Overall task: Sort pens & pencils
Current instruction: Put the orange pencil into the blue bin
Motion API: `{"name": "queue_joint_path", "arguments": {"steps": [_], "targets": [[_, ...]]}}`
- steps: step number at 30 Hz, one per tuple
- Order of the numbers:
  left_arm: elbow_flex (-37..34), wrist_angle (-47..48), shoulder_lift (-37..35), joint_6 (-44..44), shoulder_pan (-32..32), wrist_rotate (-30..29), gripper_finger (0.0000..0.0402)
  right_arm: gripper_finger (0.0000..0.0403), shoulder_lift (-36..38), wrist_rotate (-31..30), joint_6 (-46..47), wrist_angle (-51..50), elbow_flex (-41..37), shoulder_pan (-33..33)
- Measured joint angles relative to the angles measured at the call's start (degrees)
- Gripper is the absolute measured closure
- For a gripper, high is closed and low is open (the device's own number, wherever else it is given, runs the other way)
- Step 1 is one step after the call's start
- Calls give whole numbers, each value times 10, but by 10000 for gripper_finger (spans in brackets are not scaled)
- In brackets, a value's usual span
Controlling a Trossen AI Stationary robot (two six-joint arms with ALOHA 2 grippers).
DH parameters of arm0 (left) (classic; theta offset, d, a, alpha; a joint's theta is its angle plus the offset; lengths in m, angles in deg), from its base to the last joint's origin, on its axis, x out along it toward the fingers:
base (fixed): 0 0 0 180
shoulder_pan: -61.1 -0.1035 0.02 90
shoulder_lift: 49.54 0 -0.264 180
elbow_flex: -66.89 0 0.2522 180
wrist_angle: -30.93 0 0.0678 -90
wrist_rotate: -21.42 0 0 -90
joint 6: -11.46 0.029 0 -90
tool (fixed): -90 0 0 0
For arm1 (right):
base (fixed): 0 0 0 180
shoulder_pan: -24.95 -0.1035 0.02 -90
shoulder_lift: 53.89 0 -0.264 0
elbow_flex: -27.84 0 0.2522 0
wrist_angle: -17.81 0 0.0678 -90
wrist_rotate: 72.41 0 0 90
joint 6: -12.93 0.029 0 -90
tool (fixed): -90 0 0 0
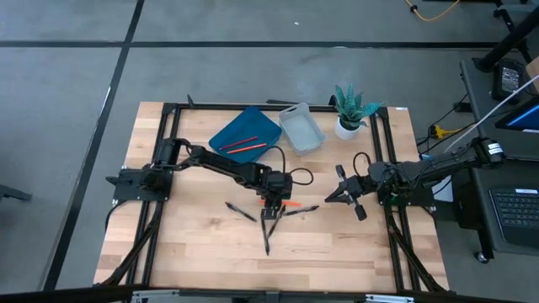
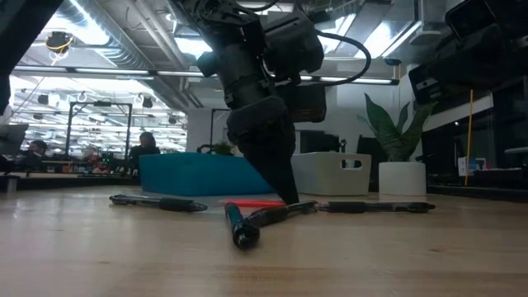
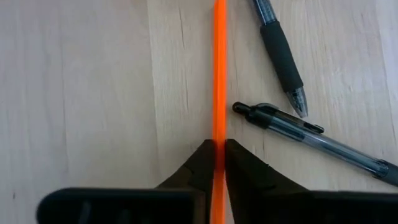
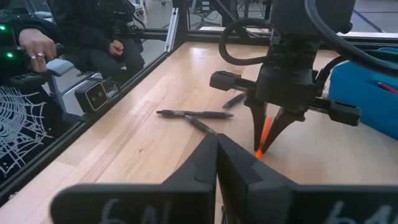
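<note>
My left gripper (image 1: 274,200) stands over the table's middle, pointing down, shut on an orange pencil (image 1: 290,204). Four black pens lie flat around it: one to the left (image 1: 240,210), two toward the near edge (image 1: 268,232), one to the right (image 1: 304,210). In the left wrist view two pens (image 3: 283,56) (image 3: 311,138) lie beside the pencil. Two red pencils (image 1: 244,143) lie in a blue tray (image 1: 227,133). My right gripper (image 1: 344,194) is shut and holds nothing, right of the pens. My left gripper pinches the orange pencil's shaft (image 3: 219,124) between its two fingertips (image 3: 202,158), coming from above and pointing down, one finger on each side of the shaft. The pencil lies level at the tabletop (image 2: 256,202), its long end reaching out past the fingers.
A grey bin (image 1: 301,128) stands right of the blue tray at the far edge, with a potted plant (image 1: 350,111) beyond it. Black frame rails (image 1: 168,151) run along the table's sides. People (image 4: 93,31) sit beyond the table's near side in the right wrist view.
</note>
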Motion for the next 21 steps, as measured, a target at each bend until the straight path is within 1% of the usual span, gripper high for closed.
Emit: {"name": "queue_joint_path", "arguments": {"steps": [5,18,21], "targets": [[0,2,-1,1,0,-2,391,391,0,0,0,0,0,0],[0,2,-1,3,0,-4,390,391,0,0,0,0,0,0],[0,2,-1,15,0,-2,390,391,0,0,0,0,0,0]]}}
